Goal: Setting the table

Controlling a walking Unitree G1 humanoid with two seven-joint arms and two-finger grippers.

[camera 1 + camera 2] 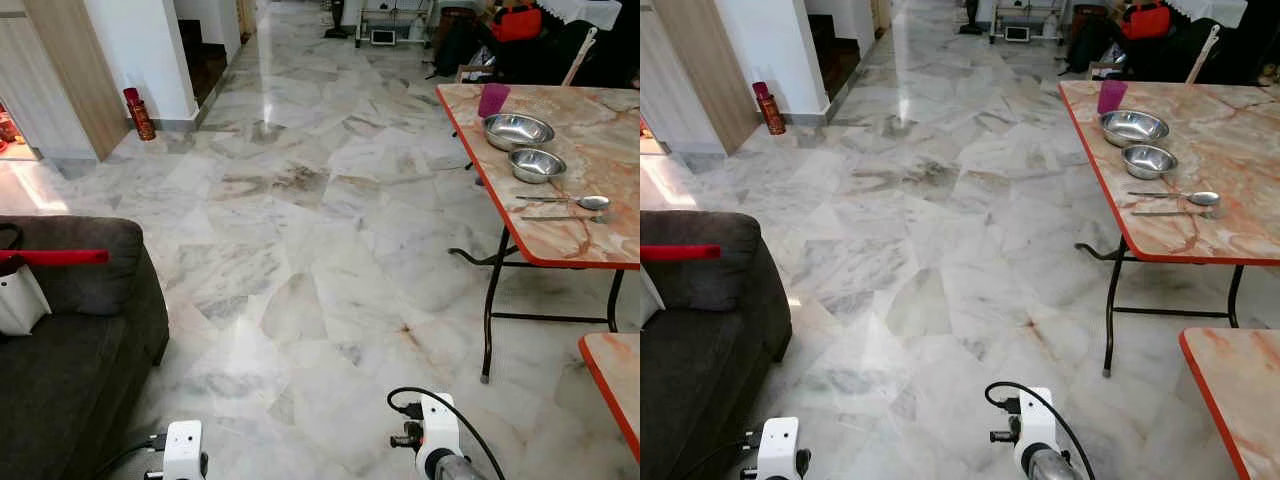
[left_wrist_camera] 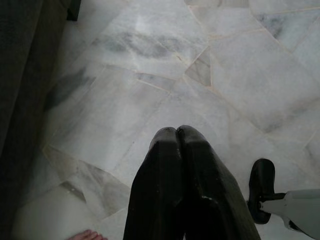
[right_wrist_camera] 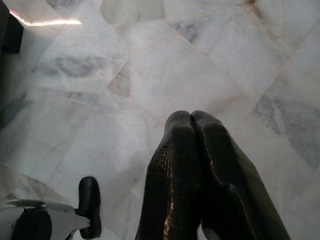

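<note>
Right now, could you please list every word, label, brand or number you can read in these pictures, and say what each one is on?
No text can be read.
The red canister by the wall may carry a label, but it is too small and blurred to read.
The purple cup, steel bowls and spoon on the table show no markings.

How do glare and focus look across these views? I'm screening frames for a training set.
Left eye view: sharp, with a bright sheen on the marble floor far ahead and an overexposed patch at the left edge; the bowls on the table read clearly. Left wrist view: dim, the left gripper soft. Right wrist view: a bright streak near one corner, the right gripper dark.
</note>
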